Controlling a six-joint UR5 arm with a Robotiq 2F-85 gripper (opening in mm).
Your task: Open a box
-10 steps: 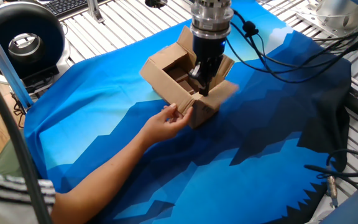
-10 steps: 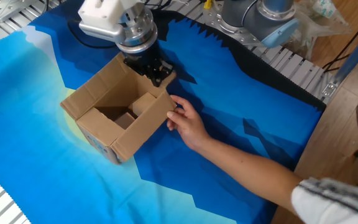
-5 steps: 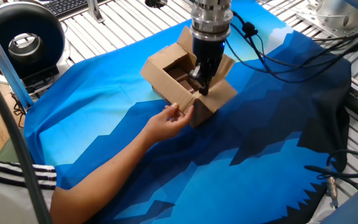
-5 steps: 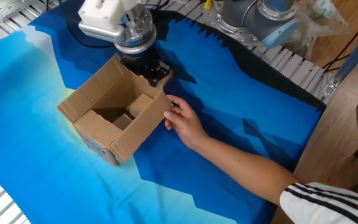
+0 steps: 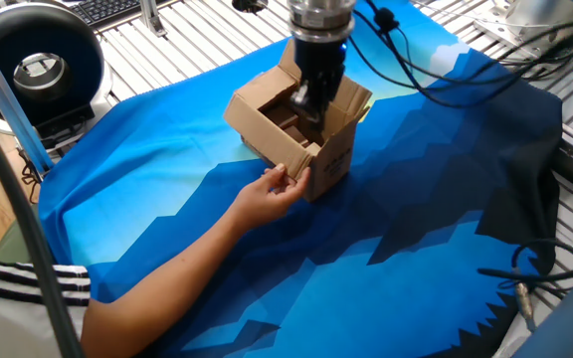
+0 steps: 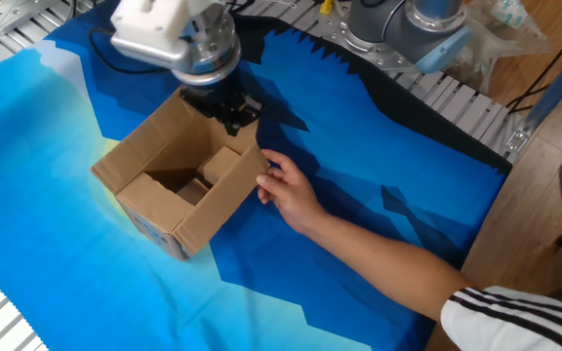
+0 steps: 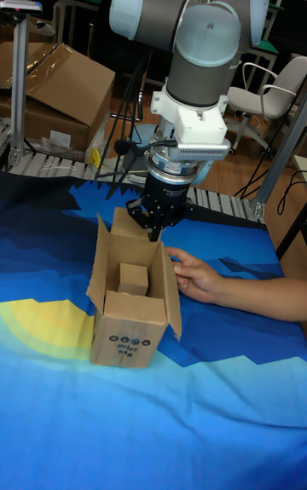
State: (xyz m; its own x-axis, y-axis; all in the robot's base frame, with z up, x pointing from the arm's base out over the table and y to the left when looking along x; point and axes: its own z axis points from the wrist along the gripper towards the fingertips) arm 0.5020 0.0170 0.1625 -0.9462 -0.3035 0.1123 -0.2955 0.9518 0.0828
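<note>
While the black two-finger gripper [image 6: 230, 115] hangs at the far rim of the small brown corrugated cardboard box [image 6: 179, 185], its fingers look close together w/ a flap edge about there; can't tell if they're pinching it. Box sits upright, flaps up, smaller cardboard piece inside, black print on one side. A person's bare hand [image 6: 288, 188] touches the box wall just beside the gripper. Underneath: blue cloth w/ jagged lighter patches & yellow glow [image 6: 379, 146] over a slatted metal table [image 5: 207, 35]. Behind: big cardboard carton [image 7: 60, 94], office chair [image 7: 273, 89].
</note>
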